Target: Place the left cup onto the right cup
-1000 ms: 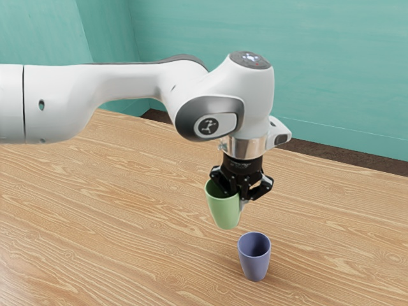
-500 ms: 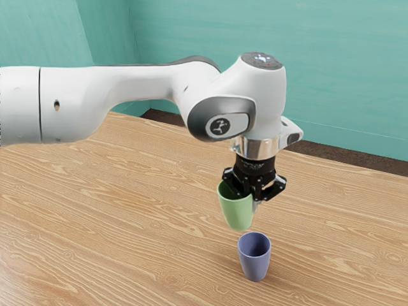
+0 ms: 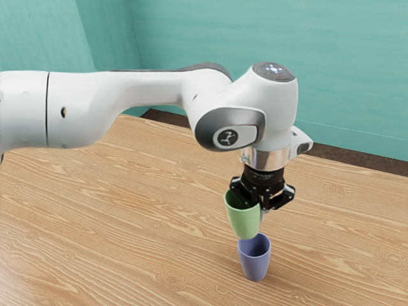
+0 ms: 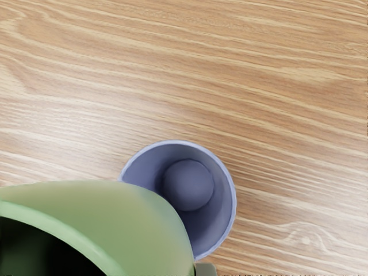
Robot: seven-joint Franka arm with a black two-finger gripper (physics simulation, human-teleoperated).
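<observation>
A green cup (image 3: 243,215) hangs tilted in the air, held at its rim by my black gripper (image 3: 260,203), which is shut on it. Its base hovers just over the rim of a blue-purple cup (image 3: 254,256) standing upright on the wooden table (image 3: 95,210). In the wrist view the green cup (image 4: 103,230) looms large and partly covers the blue-purple cup (image 4: 190,190), whose open mouth and round bottom are visible beside it.
The wooden table stretches wide around the two cups. A teal wall (image 3: 331,57) rises behind the table's far edge, with a dark floor strip (image 3: 357,156) at its foot.
My arm has carried the green cup toward the exterior view's right and slightly down, from beside the blue-purple cup to directly above its rim. The blue-purple cup has stayed put.
</observation>
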